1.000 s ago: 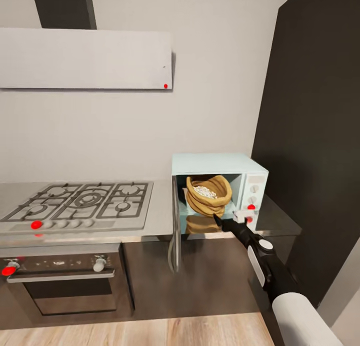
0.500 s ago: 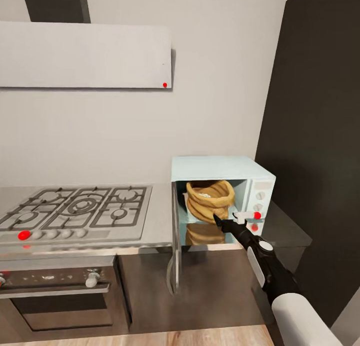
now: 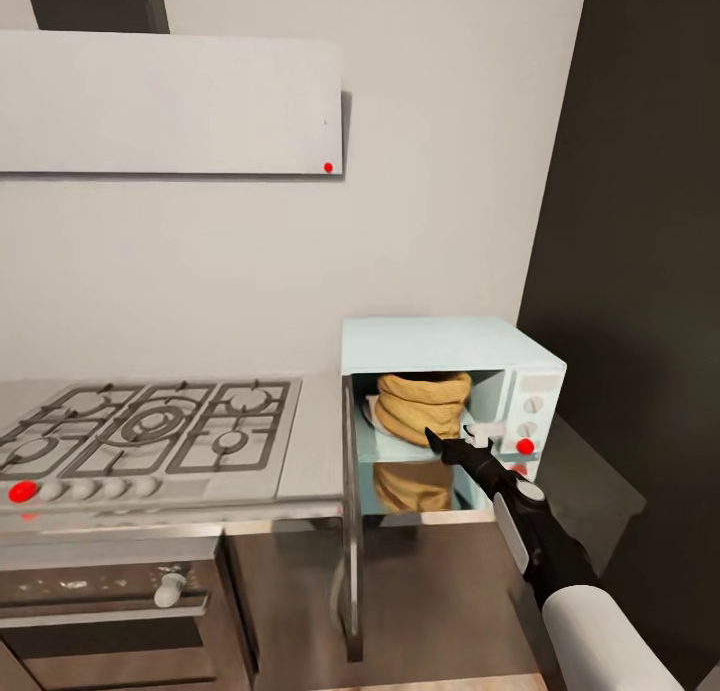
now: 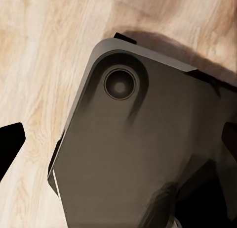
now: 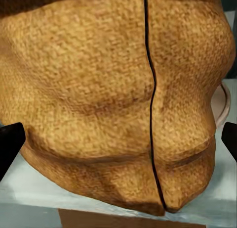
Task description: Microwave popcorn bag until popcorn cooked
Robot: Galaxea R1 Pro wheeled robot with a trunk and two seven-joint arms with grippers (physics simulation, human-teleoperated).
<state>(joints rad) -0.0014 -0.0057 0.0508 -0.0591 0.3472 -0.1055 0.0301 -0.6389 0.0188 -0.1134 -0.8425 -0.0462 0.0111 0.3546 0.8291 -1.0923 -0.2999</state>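
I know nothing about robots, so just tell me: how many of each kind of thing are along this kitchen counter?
Pale mint-blue box microwave, door open: 1
Steel gas hob with grey grates: 1
Dark built-in oven below the hob: 1
Tan woven sack inside the microwave: 1
Black robot pincer at the sack: 1
Total: 5

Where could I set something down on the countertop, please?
Bare strip of countertop lies between the gas hob and the open microwave. The microwave cavity is crowded: the popcorn bag fills it, with the right hand at its side.
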